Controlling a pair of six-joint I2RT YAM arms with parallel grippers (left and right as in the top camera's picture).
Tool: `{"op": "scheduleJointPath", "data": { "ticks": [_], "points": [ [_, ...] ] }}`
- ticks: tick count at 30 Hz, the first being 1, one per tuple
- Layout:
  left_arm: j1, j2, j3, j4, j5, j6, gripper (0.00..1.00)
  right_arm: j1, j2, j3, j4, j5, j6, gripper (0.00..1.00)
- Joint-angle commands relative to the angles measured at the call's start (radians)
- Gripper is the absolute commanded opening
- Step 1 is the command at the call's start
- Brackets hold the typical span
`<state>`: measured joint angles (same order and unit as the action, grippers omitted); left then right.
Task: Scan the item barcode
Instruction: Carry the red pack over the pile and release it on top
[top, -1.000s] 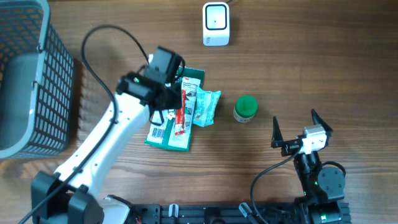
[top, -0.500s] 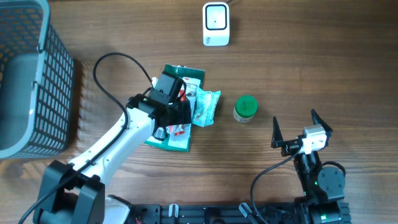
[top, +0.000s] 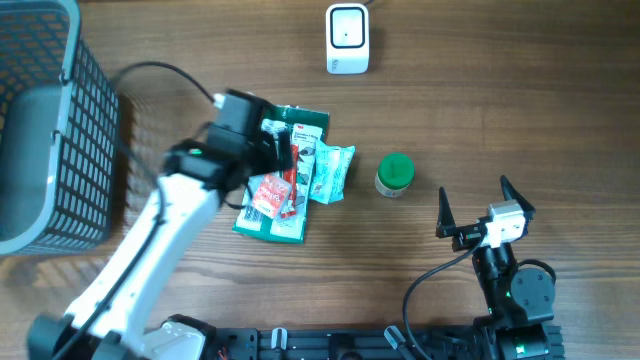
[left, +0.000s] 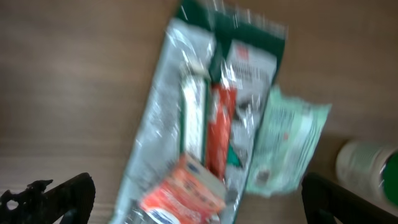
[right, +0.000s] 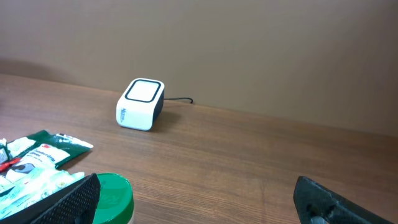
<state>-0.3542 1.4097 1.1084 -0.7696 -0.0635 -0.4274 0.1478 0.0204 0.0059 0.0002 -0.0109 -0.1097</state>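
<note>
Evidently place step judged just done: left end effector (top: 272, 150) held apart, empty, above packet pile (top: 300, 190); right end effector (top: 472, 190) apart. Next needed: left end effector drawn clear of pile.

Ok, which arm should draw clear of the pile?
Left. The left end effector hangs open right over the packet pile; the right end effector sits open far off, beyond the green-capped jar.
</note>
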Motion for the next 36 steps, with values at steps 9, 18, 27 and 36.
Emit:
{"op": "scheduleJointPath", "data": {
  "ticks": [9, 18, 27, 36],
  "points": [
    [0.357, -0.056, 0.025, -0.051, -0.069, 0.083, 1.00, 0.000, 0.000, -0.001, 0.005, -0.006, 0.005, 1.00],
    [0.385, -0.056, 0.025, -0.051, -0.069, 0.083, 1.00, 0.000, 0.000, -0.001, 0.005, -0.006, 0.005, 1.00],
    [0.385, -0.056, 0.025, -0.051, -0.069, 0.083, 1.00, 0.000, 0.000, -0.001, 0.005, -0.006, 0.005, 1.00],
    [0.385, -0.056, 0.025, -0.051, -0.069, 0.083, 1.00, 0.000, 0.000, -0.001, 0.005, -0.006, 0.005, 0.99]
  ]
}}
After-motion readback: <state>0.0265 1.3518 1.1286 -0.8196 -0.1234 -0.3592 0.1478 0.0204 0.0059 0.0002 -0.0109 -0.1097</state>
